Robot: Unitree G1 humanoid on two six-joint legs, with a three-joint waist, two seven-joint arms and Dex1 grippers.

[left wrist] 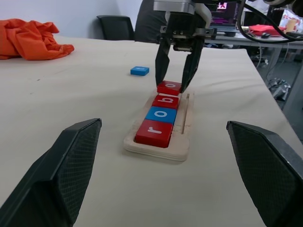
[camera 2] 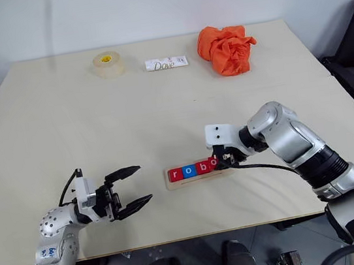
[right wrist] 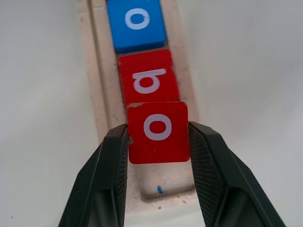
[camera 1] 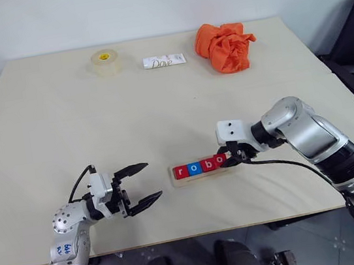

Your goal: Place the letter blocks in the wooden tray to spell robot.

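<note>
Right gripper [right wrist: 158,142] is clamped on a red o block [right wrist: 158,132], holding it by its two side edges just over the tray [camera 1: 200,177], right after the red b [right wrist: 149,78]. Tray sits near the front edge of the table [camera 1: 63,122], centre-right; r [left wrist: 154,132], blue o [left wrist: 161,114] and b are already seated in it, reading left to right. The held o looks slightly raised at its free end, not yet flat in the groove.

Left gripper [camera 1: 135,190] hovers to the left of the tray, jaws spread wide, holding nothing.

A blue block [left wrist: 139,70], likely the t, lies on the table beyond the tray's right end, apart from it.

To do this step well: lower the o till it sits flat, butt it against the b without shoving the row, keep it square to the tray walls, then let go straight up. Leave room at the right end for the t.

Orange cloth [camera 1: 224,45], tape roll [camera 1: 105,61] and Dove wrapper [camera 1: 164,61] sit far back, out of the way.
</note>
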